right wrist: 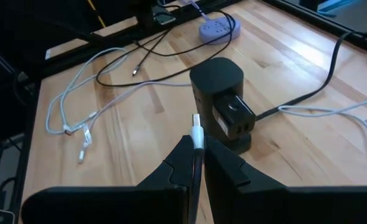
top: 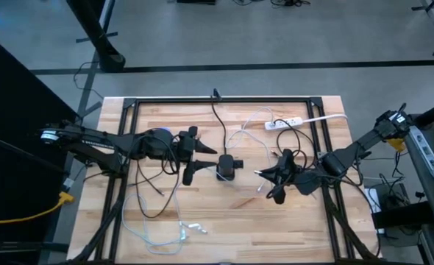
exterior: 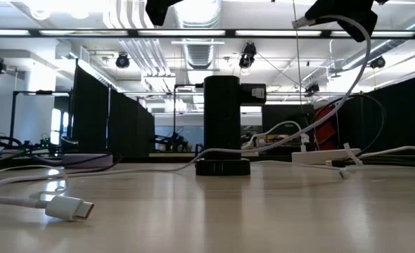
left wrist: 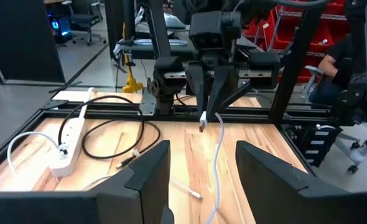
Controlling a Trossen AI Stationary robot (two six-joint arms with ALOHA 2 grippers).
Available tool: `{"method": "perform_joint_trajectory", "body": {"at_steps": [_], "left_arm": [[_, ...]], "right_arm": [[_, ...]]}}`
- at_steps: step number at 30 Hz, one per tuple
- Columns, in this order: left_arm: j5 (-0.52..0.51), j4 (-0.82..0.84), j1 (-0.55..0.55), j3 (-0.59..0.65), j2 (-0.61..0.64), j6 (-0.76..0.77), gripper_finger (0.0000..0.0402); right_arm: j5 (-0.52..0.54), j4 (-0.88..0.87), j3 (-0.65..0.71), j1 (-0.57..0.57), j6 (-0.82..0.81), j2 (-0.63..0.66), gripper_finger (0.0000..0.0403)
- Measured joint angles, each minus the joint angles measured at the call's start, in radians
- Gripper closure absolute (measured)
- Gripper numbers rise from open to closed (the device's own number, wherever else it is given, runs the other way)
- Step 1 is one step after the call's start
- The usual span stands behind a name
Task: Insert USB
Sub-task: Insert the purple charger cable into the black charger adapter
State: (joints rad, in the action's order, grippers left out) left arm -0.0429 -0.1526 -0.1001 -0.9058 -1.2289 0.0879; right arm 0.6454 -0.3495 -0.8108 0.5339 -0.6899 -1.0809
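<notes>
- While the right tool [top: 270, 179] carries the USB plug [right wrist: 196, 132] above the worktop [top: 232, 213], high view puts the black charging block [top: 226, 168] between both arms; left tool [top: 195, 156] hangs to the left of the block, well above it.
- Low view: block stands upright mid-worktop, both tools overhead and clear of the surface; white cable [exterior: 348, 77] hangs from the right tool down toward the power strip [exterior: 320, 156]. A spare USB-C connector [exterior: 69, 209] lies loose in the foreground.
- Left wrist view: left tool's fingers [left wrist: 147, 176] stand parted, nothing between them; they don't touch the block.
- Right wrist view: right tool clamped shut on the plug, tip forward and aimed at the block's port face, near but not yet in. Held by the cable end so the connector stays free to enter.
</notes>
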Motion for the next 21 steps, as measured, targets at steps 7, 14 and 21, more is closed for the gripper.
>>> {"method": "perform_joint_trajectory", "body": {"at_steps": [7, 14, 21], "left_arm": [[0.000, 0.002, -0.001, 0.000, 0.000, 0.000, 0.0219], [0.002, 0.002, -0.001, 0.000, 0.000, 0.000, 0.0214], [0.002, 0.001, -0.001, 0.001, 0.000, 0.000, 0.0222]], "right_arm": [[0.000, 0.015, 0.000, 0.000, 0.001, 0.000, 0.0391], [-0.041, 0.105, -0.044, 0.000, 0.043, 0.005, 0.0391], [-0.044, 0.102, -0.202, 0.000, 0.206, -0.004, 0.0391]]}}
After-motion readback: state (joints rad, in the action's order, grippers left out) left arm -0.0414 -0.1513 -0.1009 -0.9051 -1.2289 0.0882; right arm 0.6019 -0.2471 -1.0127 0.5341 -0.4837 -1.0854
